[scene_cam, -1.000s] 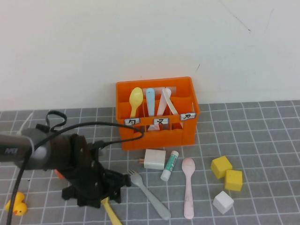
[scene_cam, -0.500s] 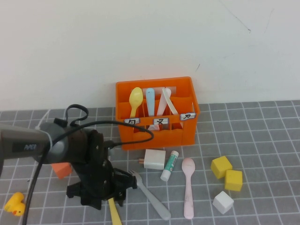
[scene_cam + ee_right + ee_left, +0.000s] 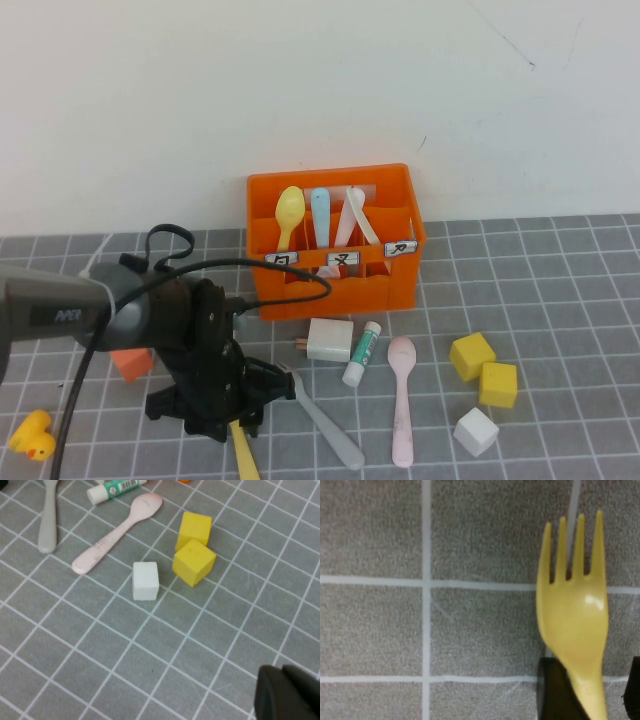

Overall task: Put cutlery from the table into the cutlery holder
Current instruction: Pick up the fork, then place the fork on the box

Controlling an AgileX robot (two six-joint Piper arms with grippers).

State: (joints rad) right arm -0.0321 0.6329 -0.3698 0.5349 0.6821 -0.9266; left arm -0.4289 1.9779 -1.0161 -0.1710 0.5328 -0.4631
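Note:
The yellow fork [image 3: 574,625] lies on the grey tiled table [image 3: 560,300] at the front left; its handle [image 3: 243,455] sticks out from under my left arm. My left gripper [image 3: 238,412] is low over it. In the left wrist view the left gripper [image 3: 590,680] is open, its dark fingers [image 3: 554,692] on either side of the fork's neck, with a gap on one side. The grey fork [image 3: 325,425] and the pale pink spoon [image 3: 402,400] lie in front of the orange cutlery holder [image 3: 335,290]. My right gripper [image 3: 284,677] is shut and empty, over bare tiles, out of the high view.
A white-and-green tube [image 3: 362,353] and a white block [image 3: 330,340] lie before the holder. Two yellow cubes [image 3: 485,370] and a white cube [image 3: 476,431] sit right of the spoon. An orange block [image 3: 130,362] and a yellow duck [image 3: 32,437] are at the left. The holder has several utensils in it.
My left arm has shifted right and settled over the yellow fork's head end. The other cutlery has not moved.

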